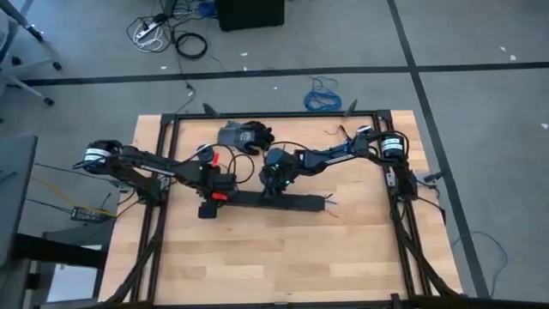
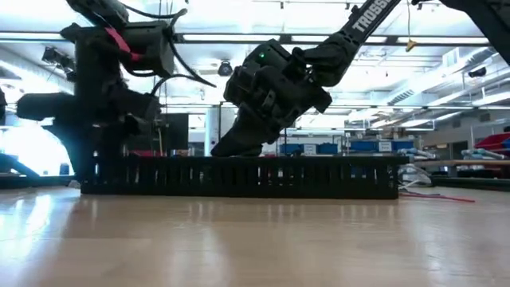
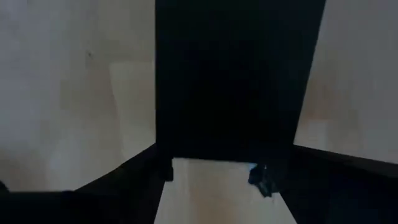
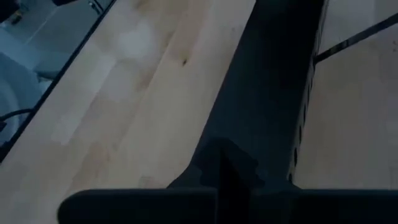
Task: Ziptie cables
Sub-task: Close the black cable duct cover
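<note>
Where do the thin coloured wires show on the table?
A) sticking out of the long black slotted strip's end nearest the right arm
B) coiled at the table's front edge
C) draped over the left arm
A: thin wires poke out past that end of the long black slotted strip.

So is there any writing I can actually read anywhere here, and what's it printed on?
"TROSS", white letters running up the right arm in the low view; the word is cut off at the picture's edge.
Signs and bins in the room behind the table: too small to read.
High view and both wrist views: no writing that can be read.
</note>
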`<act>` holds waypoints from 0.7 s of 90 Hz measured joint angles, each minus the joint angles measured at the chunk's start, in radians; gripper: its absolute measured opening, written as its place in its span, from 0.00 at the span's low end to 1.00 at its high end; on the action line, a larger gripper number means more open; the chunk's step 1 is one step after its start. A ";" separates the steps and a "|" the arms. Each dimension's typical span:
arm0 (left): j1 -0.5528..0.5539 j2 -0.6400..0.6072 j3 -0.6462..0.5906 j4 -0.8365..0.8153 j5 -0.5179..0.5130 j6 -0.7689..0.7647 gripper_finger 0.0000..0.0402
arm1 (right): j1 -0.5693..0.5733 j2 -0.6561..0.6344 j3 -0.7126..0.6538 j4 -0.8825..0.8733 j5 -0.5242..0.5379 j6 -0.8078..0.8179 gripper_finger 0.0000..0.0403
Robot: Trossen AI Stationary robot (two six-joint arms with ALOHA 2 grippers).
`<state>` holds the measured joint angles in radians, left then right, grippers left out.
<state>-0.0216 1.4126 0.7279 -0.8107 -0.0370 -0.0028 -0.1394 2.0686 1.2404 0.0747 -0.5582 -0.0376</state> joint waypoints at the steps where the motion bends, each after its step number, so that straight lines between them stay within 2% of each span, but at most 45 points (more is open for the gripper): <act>1: 0.000 -0.002 -0.004 0.001 0.000 0.000 0.65 | 0.000 0.000 0.000 0.000 0.000 0.000 0.00; 39: 0.000 -0.011 -0.021 0.038 0.006 0.028 0.65 | 0.000 0.000 -0.002 0.003 -0.019 0.008 0.00; 63: 0.000 -0.011 -0.053 0.080 0.007 0.026 0.62 | -0.006 -0.010 -0.006 0.052 -0.007 0.011 0.00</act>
<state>-0.0216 1.4014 0.6752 -0.7303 -0.0303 0.0236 -0.1452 2.0590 1.2346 0.1272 -0.5652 -0.0262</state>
